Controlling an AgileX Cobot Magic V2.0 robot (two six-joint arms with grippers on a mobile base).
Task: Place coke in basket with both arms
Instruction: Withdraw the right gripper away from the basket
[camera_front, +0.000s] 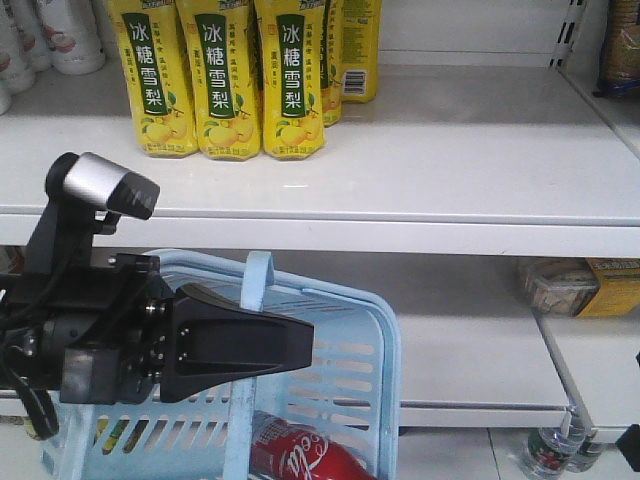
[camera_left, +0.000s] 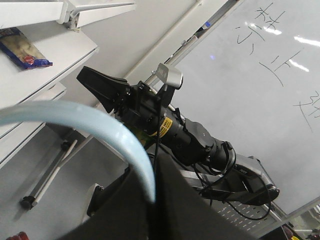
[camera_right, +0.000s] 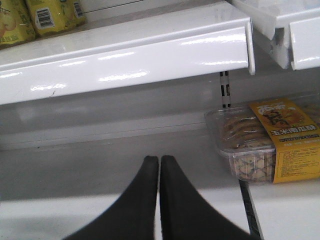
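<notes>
The light blue basket (camera_front: 385, 330) hangs low in the front view, below the shelf's front edge. My left gripper (camera_front: 305, 338) points right across it and is shut on the basket's swing handle (camera_front: 257, 285). In the left wrist view the handle (camera_left: 100, 117) curves down into the closed jaws. The red coke (camera_front: 300, 455) lies inside the basket at the bottom. My right gripper (camera_right: 159, 159) is shut with nothing in it and faces the lower shelf. The left wrist view shows the right gripper (camera_left: 92, 79) apart from the basket, its arm carrying a yellow sticker.
Yellow drink bottles (camera_front: 230, 80) stand on the upper shelf (camera_front: 400, 215). A clear snack box with a yellow label (camera_right: 250, 145) sits on the lower shelf at right (camera_front: 560, 285). A whiteboard (camera_left: 260, 100) stands behind the right arm. A small bottle (camera_front: 545, 455) is on the floor.
</notes>
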